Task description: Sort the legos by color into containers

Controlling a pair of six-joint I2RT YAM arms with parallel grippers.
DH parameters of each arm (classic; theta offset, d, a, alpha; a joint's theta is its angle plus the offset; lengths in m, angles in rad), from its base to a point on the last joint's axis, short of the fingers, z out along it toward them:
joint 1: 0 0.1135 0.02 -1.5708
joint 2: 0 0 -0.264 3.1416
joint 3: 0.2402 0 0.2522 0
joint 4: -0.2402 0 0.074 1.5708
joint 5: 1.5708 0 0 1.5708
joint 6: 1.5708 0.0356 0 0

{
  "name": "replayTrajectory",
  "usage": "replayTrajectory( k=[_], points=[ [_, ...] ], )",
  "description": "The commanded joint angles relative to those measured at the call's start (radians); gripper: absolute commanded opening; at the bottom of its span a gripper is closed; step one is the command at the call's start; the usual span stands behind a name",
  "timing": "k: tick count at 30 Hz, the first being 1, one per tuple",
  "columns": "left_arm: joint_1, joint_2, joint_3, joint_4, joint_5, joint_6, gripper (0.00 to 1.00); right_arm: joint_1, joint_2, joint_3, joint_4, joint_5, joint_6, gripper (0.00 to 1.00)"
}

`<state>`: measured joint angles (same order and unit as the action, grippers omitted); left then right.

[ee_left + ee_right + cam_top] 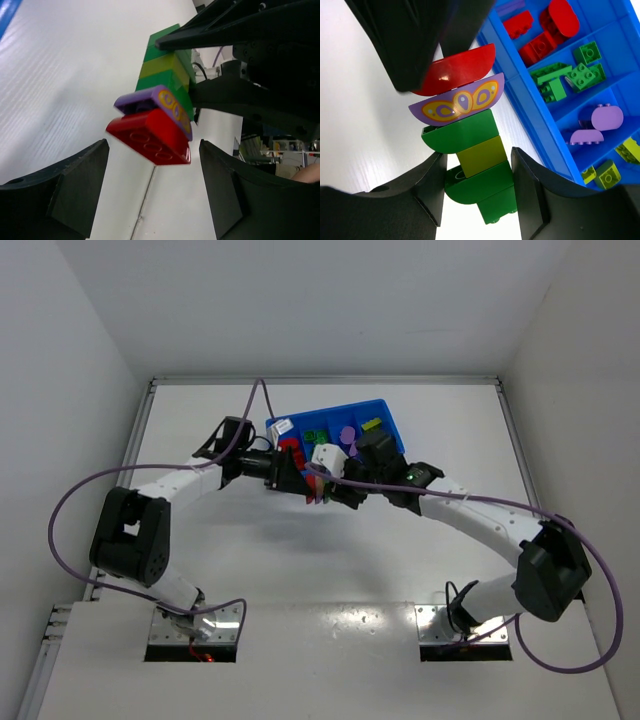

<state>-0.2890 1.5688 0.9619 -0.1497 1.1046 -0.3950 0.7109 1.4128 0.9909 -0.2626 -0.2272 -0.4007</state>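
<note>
Red at its tip, then a purple butterfly-printed piece and green and yellow bands, a stack of legos (465,150) hangs above the white table (300,580), just beside the near wall of the blue tray (520,100). The tray lies askew toward the table's far edge. The right gripper (477,170) is clamped on the stack's green and yellow end. The left gripper (152,150) stands wide, a finger on either side of the red brick (152,135), with a gap showing on both sides. In the tray's four compartments lie loose red bricks (540,30), green bricks (565,75), purple bricks (597,125) and yellow bricks (607,172), each colour in its own section.
</note>
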Motion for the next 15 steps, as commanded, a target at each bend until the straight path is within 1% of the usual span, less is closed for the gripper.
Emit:
replayTrajectory(
  k=[1,3,5,6,9,10,12,13,15],
  points=[
    [-0.027,-0.016,0.015,0.071,0.040,-0.028,0.78,0.022,-0.009,0.043,0.046,0.017,-0.004,0.00],
    [-0.027,-0.016,0.015,0.082,0.040,-0.039,0.76,0.033,-0.009,0.043,0.046,0.017,-0.004,0.00],
    [-0.027,-0.016,0.015,0.094,0.049,-0.039,0.68,0.033,-0.009,0.052,0.046,0.017,-0.004,0.00],
    [-0.027,-0.007,0.015,0.095,0.049,-0.050,0.58,0.033,-0.009,0.052,0.046,0.017,-0.004,0.00],
    [-0.027,-0.007,0.006,0.119,0.060,-0.060,0.47,0.033,-0.009,0.052,0.046,0.029,-0.004,0.00],
    [-0.027,-0.016,-0.005,0.119,0.060,-0.061,0.39,0.033,-0.020,0.042,0.046,0.029,-0.004,0.00],
    [-0.018,-0.027,-0.032,0.165,0.070,-0.090,0.29,0.021,-0.020,0.032,0.046,0.029,-0.004,0.00],
    [-0.003,-0.042,-0.044,0.182,0.080,-0.102,0.18,0.021,-0.032,0.019,0.046,0.041,-0.004,0.00],
    [0.036,-0.064,-0.083,0.231,0.080,-0.140,0.09,0.009,-0.057,-0.001,0.055,0.057,-0.004,0.00]
  ],
)
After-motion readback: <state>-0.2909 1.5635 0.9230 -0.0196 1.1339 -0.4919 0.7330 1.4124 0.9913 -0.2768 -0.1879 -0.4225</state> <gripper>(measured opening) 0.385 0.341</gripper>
